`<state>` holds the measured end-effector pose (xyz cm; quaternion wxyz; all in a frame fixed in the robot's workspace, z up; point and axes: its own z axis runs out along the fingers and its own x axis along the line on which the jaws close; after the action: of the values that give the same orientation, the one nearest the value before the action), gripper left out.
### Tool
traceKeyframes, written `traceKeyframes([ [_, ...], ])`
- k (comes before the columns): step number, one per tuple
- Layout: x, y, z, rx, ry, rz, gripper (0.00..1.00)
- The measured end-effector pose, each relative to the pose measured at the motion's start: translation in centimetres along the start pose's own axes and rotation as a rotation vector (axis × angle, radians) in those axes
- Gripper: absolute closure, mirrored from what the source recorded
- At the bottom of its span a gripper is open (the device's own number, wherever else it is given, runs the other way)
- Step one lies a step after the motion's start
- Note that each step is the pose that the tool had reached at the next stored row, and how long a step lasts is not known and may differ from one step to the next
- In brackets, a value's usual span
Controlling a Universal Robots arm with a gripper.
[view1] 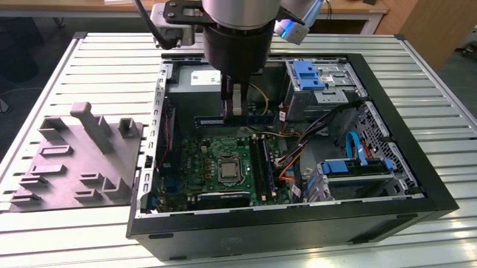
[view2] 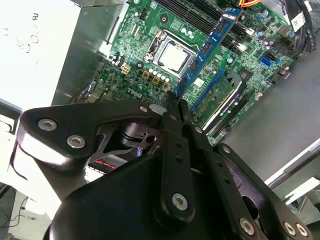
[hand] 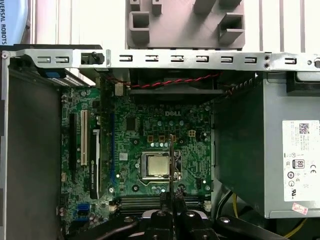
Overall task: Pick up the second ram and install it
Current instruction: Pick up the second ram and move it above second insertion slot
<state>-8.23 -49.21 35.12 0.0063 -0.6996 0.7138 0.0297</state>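
Observation:
The second ram [view1: 249, 119] is a long blue-green stick, and my gripper [view1: 234, 114] is shut on it near its middle. It hangs level above the green motherboard [view1: 201, 162] inside the open computer case [view1: 387, 209], close to the grey power supply [view1: 195, 80]. The second wrist view has the second ram [view2: 207, 47] reaching out from my fingertips [view2: 172, 102] over the board. Seen edge-on in the first wrist view, the second ram [hand: 171, 160] is a thin dark line above the processor socket [hand: 157, 166]. The black memory slots [view1: 261, 159] lie below and towards the case front.
A grey fixture tray [view1: 75, 162] with upright blocks sits on the slatted table at the exterior view's left. Drive cages with blue latches [view1: 307, 75], loose cables [view1: 298, 142] and the case walls crowd the exterior view's right. An upright expansion card [hand: 94, 157] stands on the board.

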Motion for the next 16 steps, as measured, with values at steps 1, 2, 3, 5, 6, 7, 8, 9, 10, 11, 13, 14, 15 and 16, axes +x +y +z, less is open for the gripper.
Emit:
traceKeyframes([
  [1, 0.01, 0.00, 0.14, 0.0000, 0.0000, 0.000, 0.87],
  [2, 0.01, -0.01, 0.28, 0.0000, -0.0001, 0.000, 0.87],
  [3, 0.02, -0.01, 0.42, 0.0000, 0.0000, 0.000, 0.87],
  [5, 0.04, -0.02, 0.70, 0.0000, 0.0001, 0.000, 0.87],
  [6, 0.04, -0.03, 0.84, 0.0000, 0.0001, 0.000, 0.87],
  [7, 0.05, -0.03, 0.98, 0.0000, 0.0001, 0.000, 0.87],
  [8, 0.06, -0.04, 1.12, 0.0000, 0.0001, 0.000, 0.87],
  [9, 0.06, -0.04, 1.26, 0.0000, 0.0000, 0.000, 0.87],
  [10, 0.07, -0.05, 1.39, 0.0000, -0.0001, 0.000, 0.87],
  [11, 0.08, -0.05, 1.51, 0.0000, -0.0001, 0.000, 0.87],
  [13, 0.09, -0.06, 1.72, 0.0000, 0.0000, 0.000, 0.87],
  [14, 0.09, -0.06, 1.83, 0.0000, 0.0001, 0.000, 0.87],
  [15, 0.10, -0.06, 1.95, 0.0000, 0.0000, 0.000, 0.87],
  [16, 0.11, -0.07, 2.08, 0.0000, 0.0000, 0.000, 0.87],
])
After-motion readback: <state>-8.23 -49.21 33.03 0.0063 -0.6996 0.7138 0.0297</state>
